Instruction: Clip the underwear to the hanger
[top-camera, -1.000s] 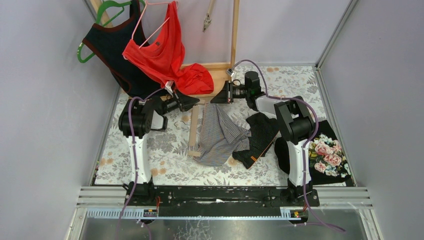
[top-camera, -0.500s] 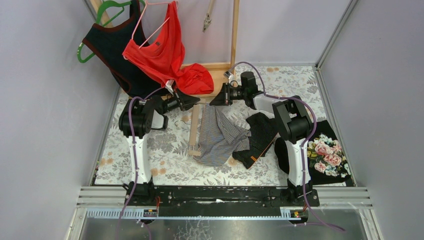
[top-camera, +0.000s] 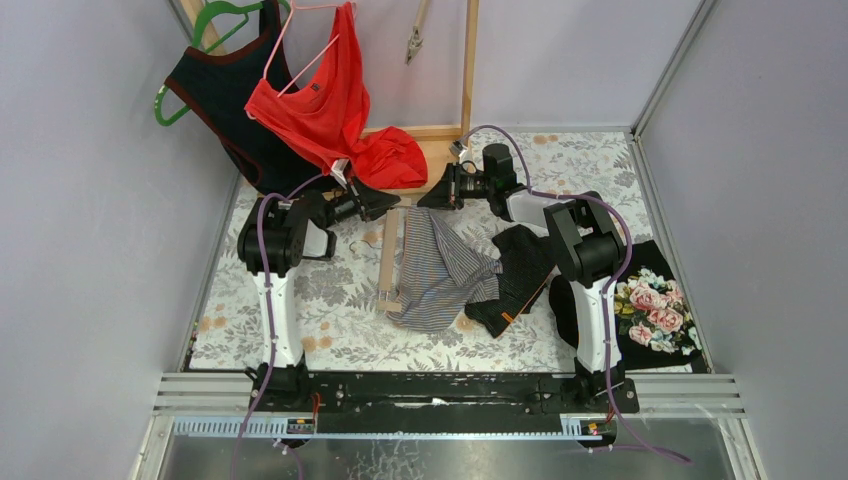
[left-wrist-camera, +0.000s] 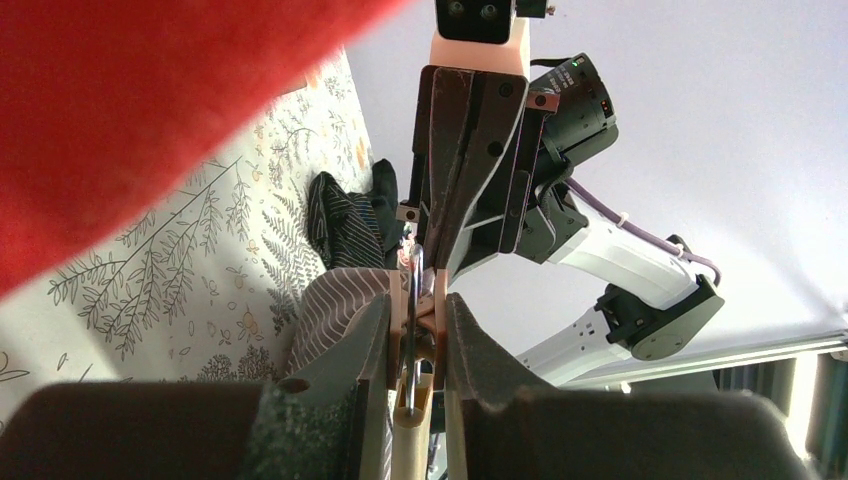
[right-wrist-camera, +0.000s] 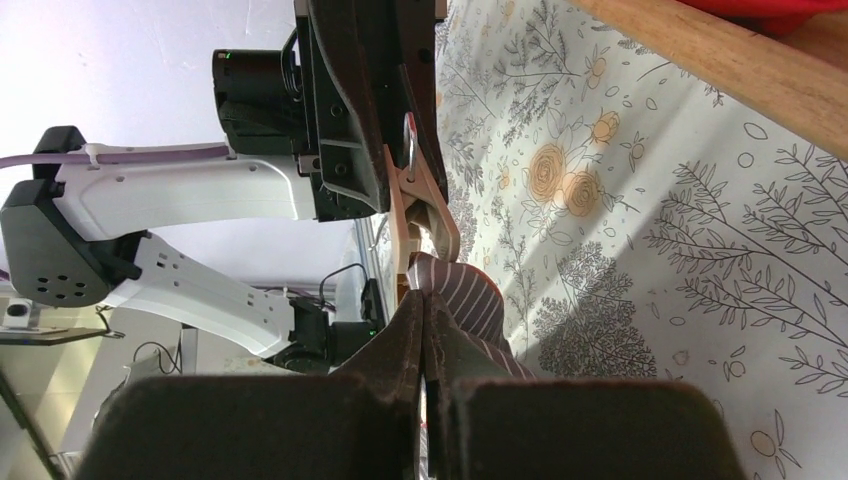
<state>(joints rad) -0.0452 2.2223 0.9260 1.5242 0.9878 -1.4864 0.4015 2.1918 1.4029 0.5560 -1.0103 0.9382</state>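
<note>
One striped underwear (top-camera: 435, 272) lies mid-table just beside the one wooden hanger (top-camera: 388, 255). Its far edge is pinched by the right gripper (right-wrist-camera: 424, 322), whose fingers are pressed together on the fabric. The left gripper (left-wrist-camera: 416, 335) squeezes one clip (left-wrist-camera: 411, 272) at the hanger's far end, and two more hangers, green (top-camera: 215, 14) and pink (top-camera: 288, 42), carry two tops at the back.

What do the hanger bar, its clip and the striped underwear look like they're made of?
Hanger bar: looks like pale wood, tan and matte, though the grain is too small to confirm.
Clip: smooth pinkish-tan arms, plastic or painted wood, with a shiny metal spring loop.
Striped underwear: thin, soft cloth that drapes and creases; the weave cannot be told.
</note>
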